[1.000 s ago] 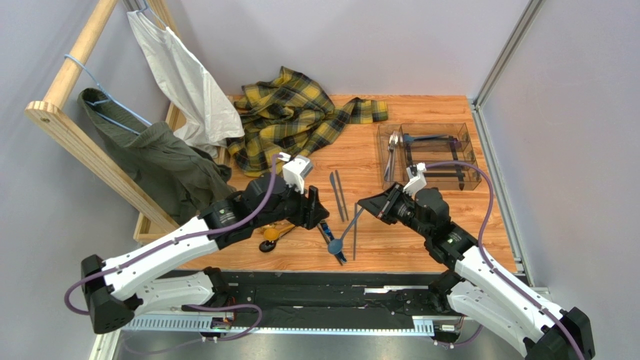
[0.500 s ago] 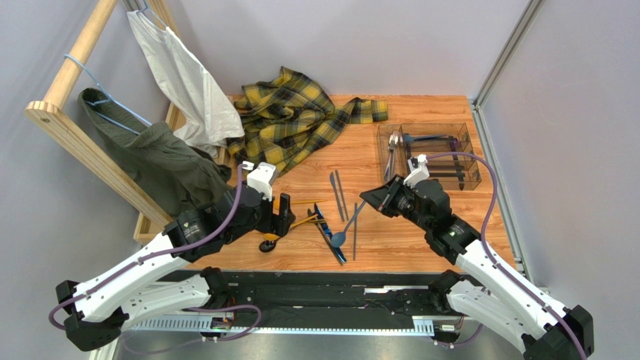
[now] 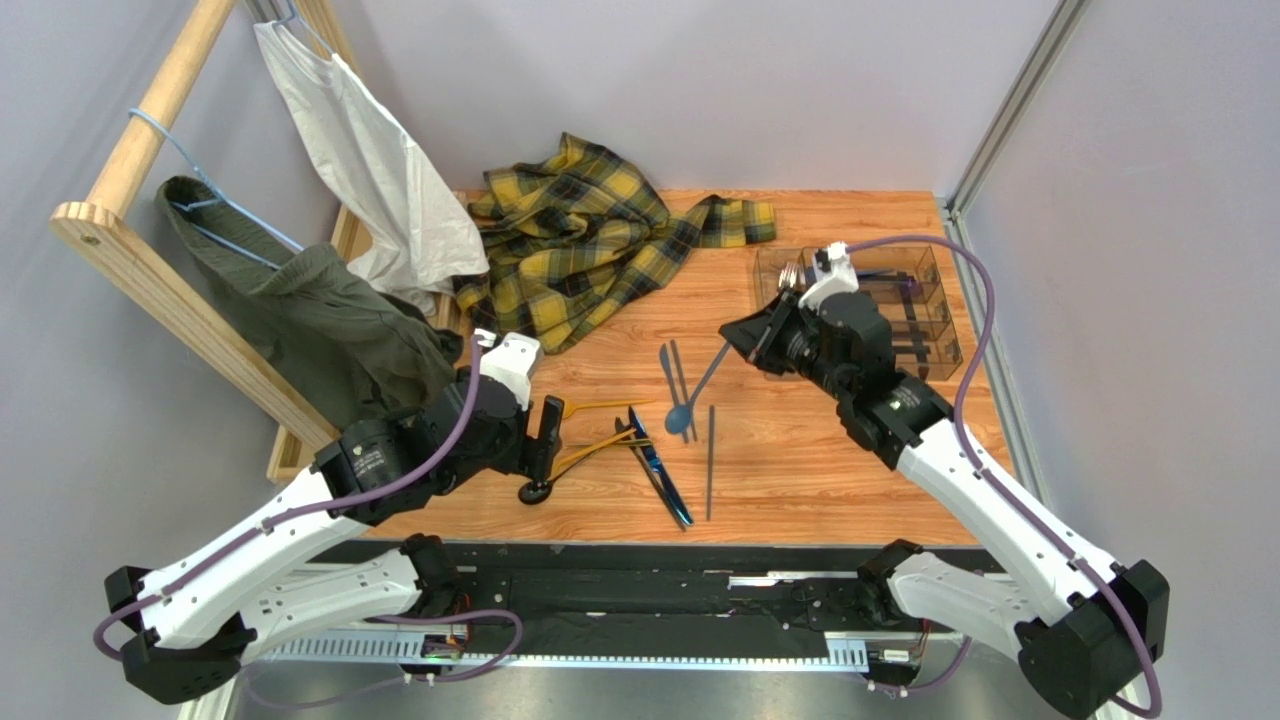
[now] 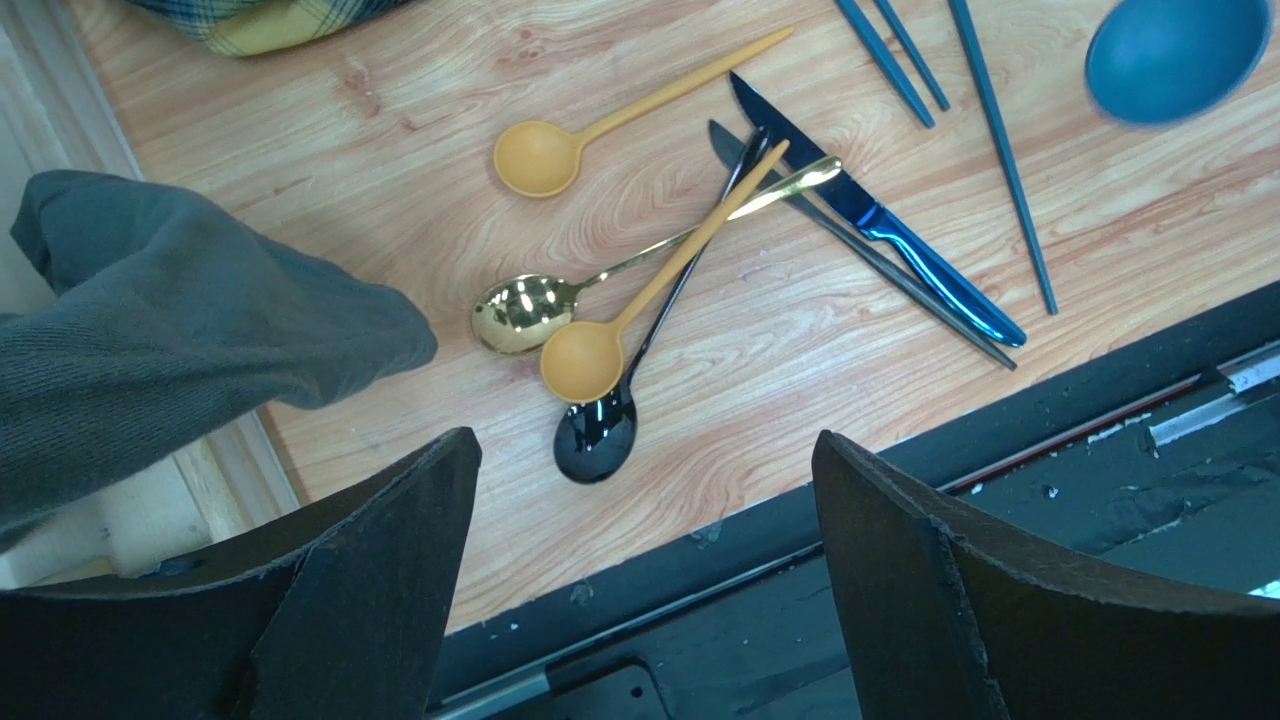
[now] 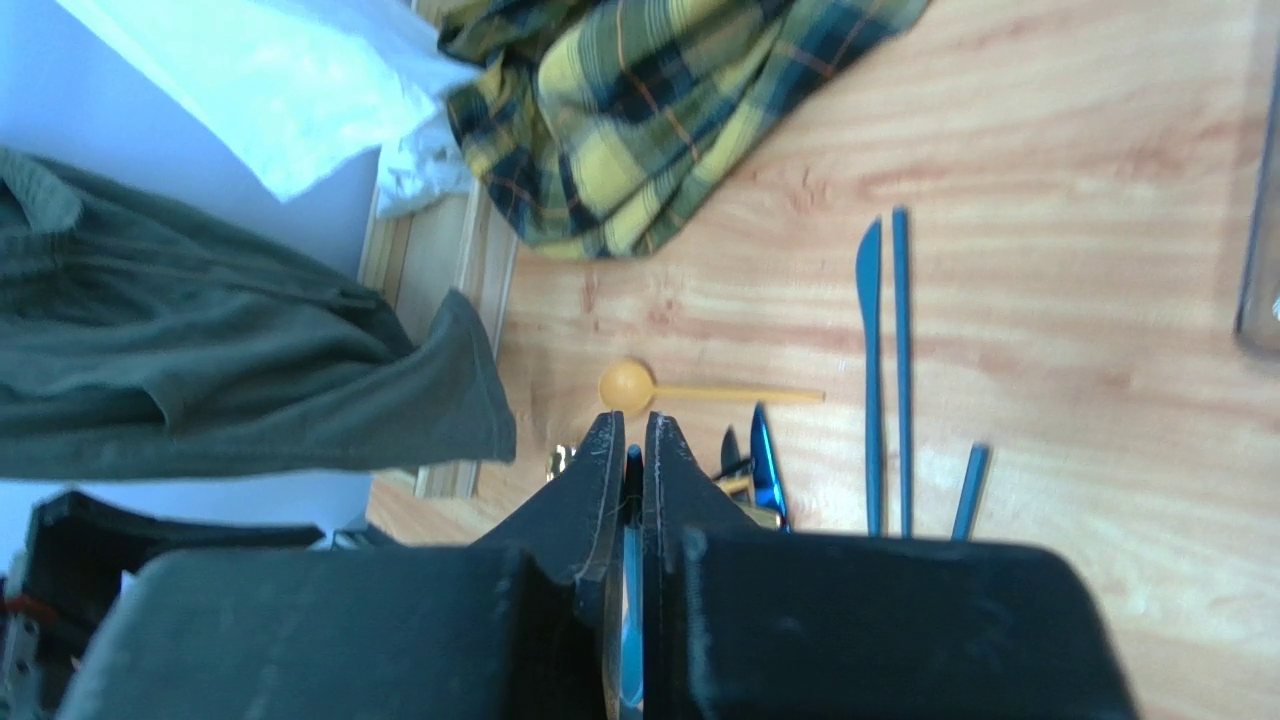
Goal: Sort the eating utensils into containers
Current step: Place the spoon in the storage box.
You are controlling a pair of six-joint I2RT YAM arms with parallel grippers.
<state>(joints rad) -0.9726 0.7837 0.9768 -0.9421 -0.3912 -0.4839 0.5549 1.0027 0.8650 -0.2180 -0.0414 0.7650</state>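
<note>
Top view: the left gripper [image 3: 550, 435] hung with jaws apart over a cluster of spoons [image 3: 594, 443] at the near left of the desk [image 3: 812, 465]. The right gripper [image 3: 747, 339] had its jaws clamped on a teal spoon [image 3: 684, 413], bowl low over the desk, left of the clear tray [image 3: 947, 353].

Left wrist view: yellow spoons [image 4: 541, 158], a gold spoon [image 4: 519, 311] and a black spoon [image 4: 597, 435] lay crossed and ungripped.

Right wrist view: the fingers [image 5: 594, 480] pinched a thin teal handle.

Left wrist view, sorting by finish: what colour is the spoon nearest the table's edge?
The spoon is glossy black, clearest in the left wrist view.
</note>
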